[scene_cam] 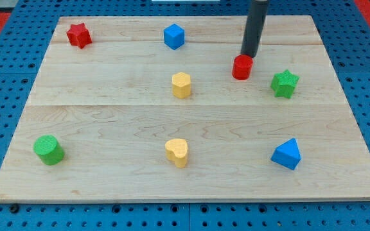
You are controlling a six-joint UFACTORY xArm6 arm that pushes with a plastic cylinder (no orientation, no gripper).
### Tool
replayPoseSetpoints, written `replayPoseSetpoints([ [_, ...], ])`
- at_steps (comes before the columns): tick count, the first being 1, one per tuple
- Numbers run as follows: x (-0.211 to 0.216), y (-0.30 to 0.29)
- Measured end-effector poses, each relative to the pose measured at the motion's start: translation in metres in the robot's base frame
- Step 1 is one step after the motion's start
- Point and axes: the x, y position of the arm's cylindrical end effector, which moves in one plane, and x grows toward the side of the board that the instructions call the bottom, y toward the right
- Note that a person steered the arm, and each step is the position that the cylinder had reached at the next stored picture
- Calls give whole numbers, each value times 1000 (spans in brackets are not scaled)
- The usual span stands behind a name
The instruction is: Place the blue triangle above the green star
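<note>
Risk: our tip sits far from the block we must move.

No hand here; our tip (248, 55) touches the red cylinder (241, 67). Blue triangle (286, 154) lies well below the green star (284, 83); pushing straight upward could shunt the star.

the rod (254, 29) runs off the view's top.

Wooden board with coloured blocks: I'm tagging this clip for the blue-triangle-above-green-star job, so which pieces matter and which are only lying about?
Belongs to the job:
blue triangle block
green star block
my tip, just above the red cylinder

Just lying about:
red cylinder block
red star block
blue cube block
yellow hexagonal block
yellow heart block
green cylinder block
</note>
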Motion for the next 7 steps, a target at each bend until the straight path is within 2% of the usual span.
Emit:
replayPoseSetpoints([
  [1, 34, -26],
  [2, 74, 8],
  [3, 138, 22],
  [4, 156, 120],
  [5, 201, 145],
  [6, 258, 75],
  [7, 241, 27],
])
